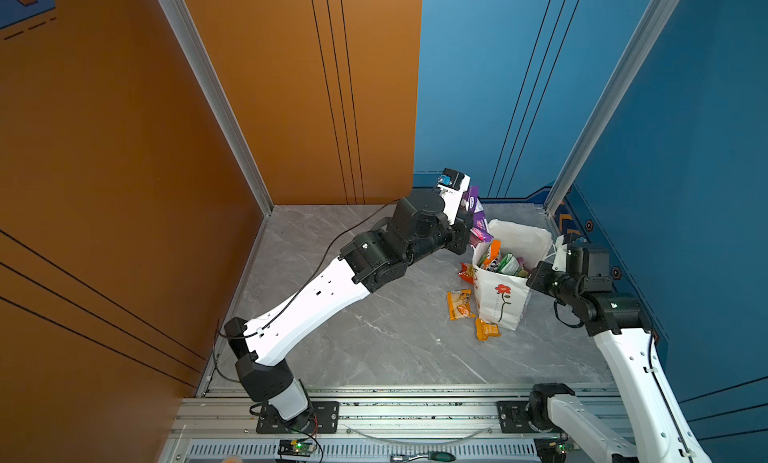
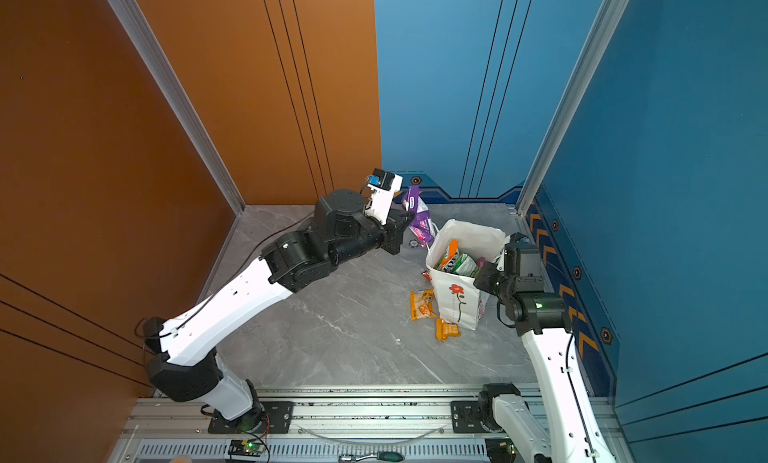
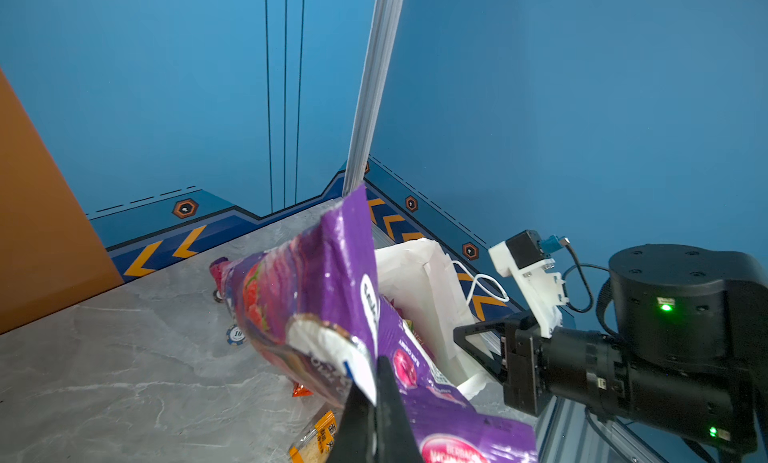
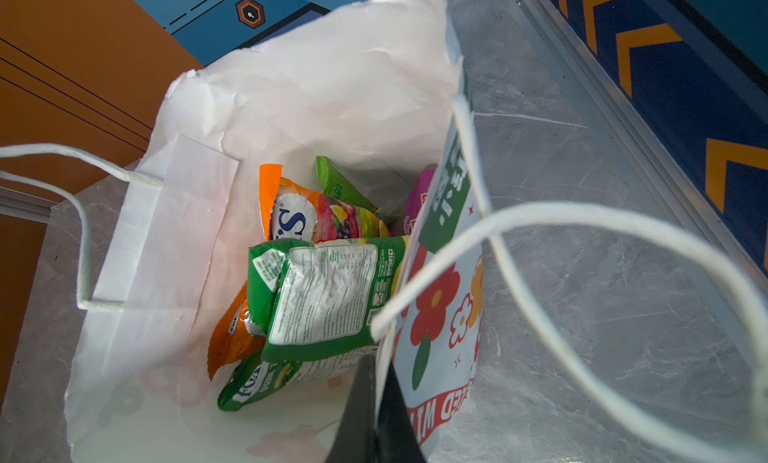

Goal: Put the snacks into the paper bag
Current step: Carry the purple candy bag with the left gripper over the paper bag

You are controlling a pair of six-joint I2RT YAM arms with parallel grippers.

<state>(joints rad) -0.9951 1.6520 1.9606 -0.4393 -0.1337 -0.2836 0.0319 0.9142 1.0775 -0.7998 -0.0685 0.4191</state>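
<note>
My left gripper [image 3: 376, 388] pinches a corner of a glossy, crinkled purple packet [image 3: 316, 282], lifted just left of the paper bag [image 1: 505, 303] at its far side. My right gripper [image 4: 374, 382] pinches the bag's thin creased rim, so the mouth stands open. The next move, as I judge it, is to carry the packet over the mouth and let go. Flat orange packets [image 1: 459, 305] wait on the marbled desk [image 1: 374, 336], near-left of the bag.

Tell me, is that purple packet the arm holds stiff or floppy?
Probably floppy: the purple packet bends and creases above the left gripper, which pinches only its edge. Likely light, since that small pinch holds it up. Its glossy film looks slippery, so it might slip.
</note>
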